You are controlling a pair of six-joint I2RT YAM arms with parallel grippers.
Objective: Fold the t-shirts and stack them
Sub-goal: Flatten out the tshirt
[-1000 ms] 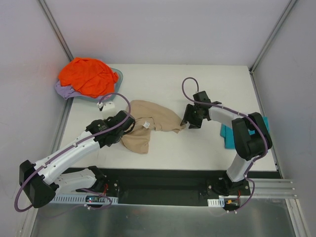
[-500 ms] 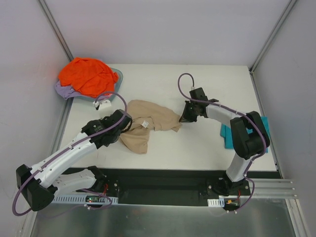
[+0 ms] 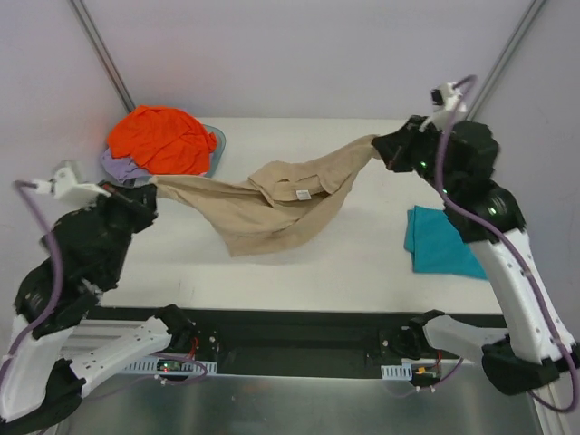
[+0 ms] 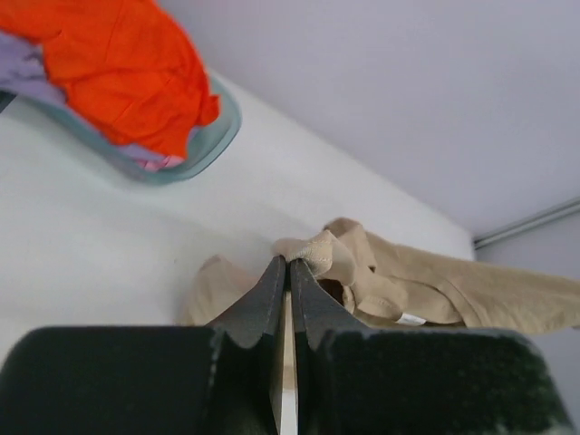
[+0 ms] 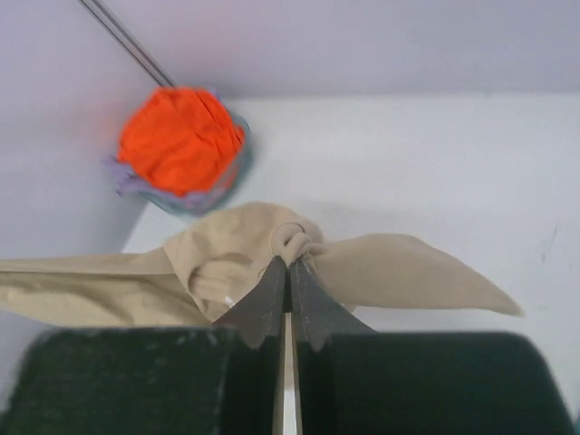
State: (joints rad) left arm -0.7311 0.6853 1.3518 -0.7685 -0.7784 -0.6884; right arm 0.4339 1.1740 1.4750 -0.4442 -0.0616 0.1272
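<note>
The tan t-shirt hangs stretched in the air between both arms, sagging in the middle. My left gripper is shut on its left end, a bunched hem pinched at the fingertips. My right gripper is shut on the other end, a knot of cloth at its tips. An orange t-shirt lies heaped over a lavender t-shirt in the basin at the back left. A folded teal t-shirt lies flat at the right.
The shallow teal-grey basin sits at the table's back left corner. Grey walls and metal posts enclose the table on three sides. The arm bases and a black rail run along the near edge.
The right gripper closed on the tan shirt's right end. Both arms then rose and swung apart, lifting the crumpled shirt off the table and pulling it out wide.
</note>
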